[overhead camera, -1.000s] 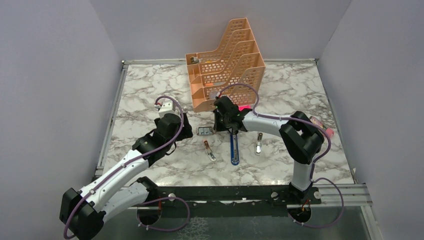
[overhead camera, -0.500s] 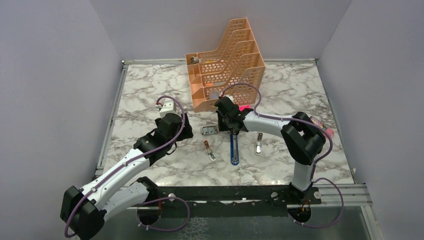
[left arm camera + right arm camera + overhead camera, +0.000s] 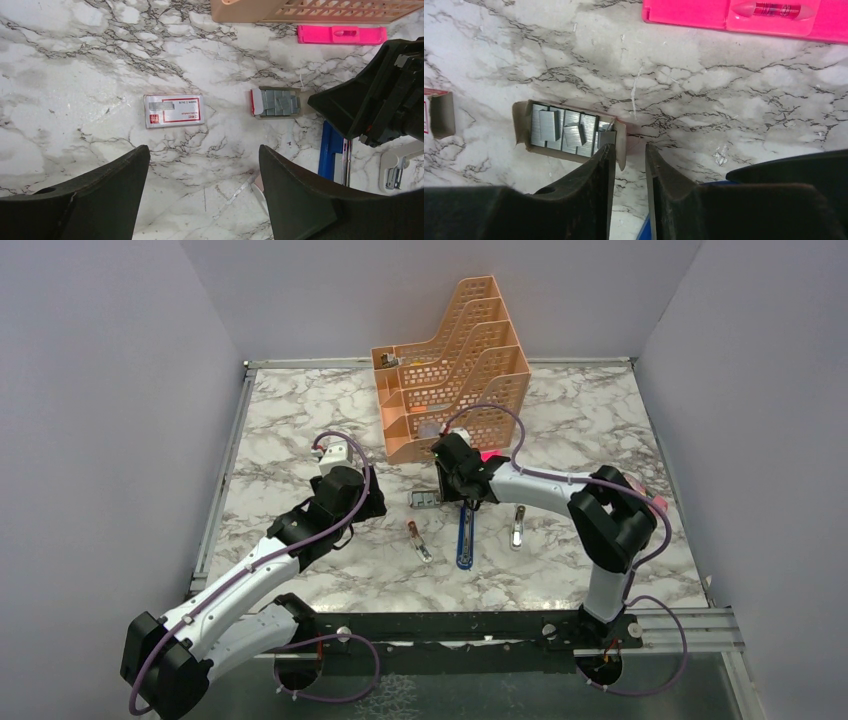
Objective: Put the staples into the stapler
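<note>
left gripper (image 3: 202,155): fingers spread wide, holding nothing, hovering over the marble table (image 3: 75,75)
right gripper (image 3: 629,150): jaws only a narrow gap apart, bare marble showing between them, nothing pinched; tips down at the right end of the staple tray
staple tray (image 3: 522,127): open card tray, flat on the table just left of the right gripper; its right end flap is at the tray-side finger, touching or just beside, can't tell
staples (image 3: 551,125): silvery strips in the tray, a couple lying crooked on top of the row; one short strip at the right end, right by the fingertip
staple box (image 3: 174,110): white sleeve with red label, flat on the table, left of the tray and apart from it
stapler (image 3: 465,535): long, blue, lying near-to-far just near of the right gripper; far end hidden under it
pink bar (image 3: 341,35): flat, far of the tray, just near of the file rack
file rack (image 3: 450,365): orange, upright, far centre
small silvery piece (image 3: 517,527): right of the stapler, apart from it
peach-pink piece (image 3: 418,540): left of the stapler, near of the tray
</note>
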